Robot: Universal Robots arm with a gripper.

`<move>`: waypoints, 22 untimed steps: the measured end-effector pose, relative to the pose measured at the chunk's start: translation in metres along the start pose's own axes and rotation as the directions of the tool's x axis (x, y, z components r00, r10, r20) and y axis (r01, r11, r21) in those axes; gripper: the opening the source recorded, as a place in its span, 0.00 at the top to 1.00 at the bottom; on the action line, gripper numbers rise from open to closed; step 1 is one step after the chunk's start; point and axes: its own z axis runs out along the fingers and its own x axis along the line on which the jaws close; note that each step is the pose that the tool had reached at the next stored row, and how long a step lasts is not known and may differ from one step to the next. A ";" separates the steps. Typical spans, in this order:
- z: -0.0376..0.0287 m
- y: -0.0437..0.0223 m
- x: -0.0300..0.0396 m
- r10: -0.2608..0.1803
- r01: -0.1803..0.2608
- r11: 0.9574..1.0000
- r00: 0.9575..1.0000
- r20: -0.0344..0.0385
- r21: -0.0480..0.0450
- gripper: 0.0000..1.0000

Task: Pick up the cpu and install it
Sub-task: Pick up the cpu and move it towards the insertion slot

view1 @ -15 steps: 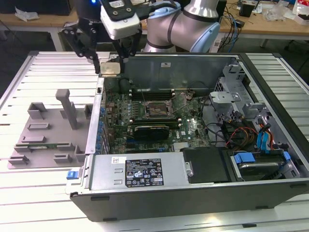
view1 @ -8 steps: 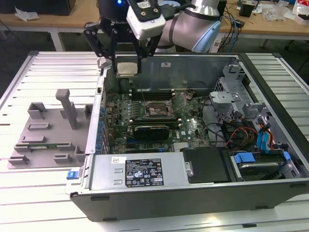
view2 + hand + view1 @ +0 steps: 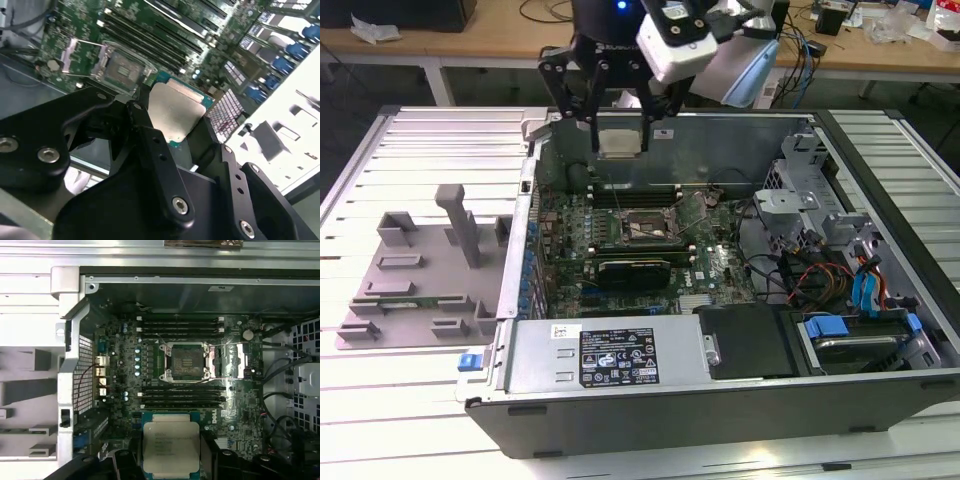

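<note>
An open grey metal computer case [image 3: 720, 425] lies flat, its green motherboard [image 3: 125, 370] exposed and the square silver-framed socket [image 3: 186, 361] uncovered near the board's middle. In front of the case's far wall in the exterior view, the black two-finger gripper [image 3: 620, 130] pinches the silvery square cpu [image 3: 171, 447] by opposite edges. The chip is probably light, rigid, slick-topped and fragile underneath, so best held at its rim.

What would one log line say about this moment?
gripper: shut on cpu | position: above open computer case | socket: open, empty
</note>
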 end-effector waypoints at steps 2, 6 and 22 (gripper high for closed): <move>0.0002 0.0000 -0.0088 0.000 0.000 1.000 1.000 0.000 0.000 0.45; 0.0015 0.0000 -0.0250 0.000 0.000 1.000 1.000 -0.002 0.000 0.45; 0.0371 -0.0016 -0.0493 0.000 0.000 1.000 1.000 -0.010 0.000 0.45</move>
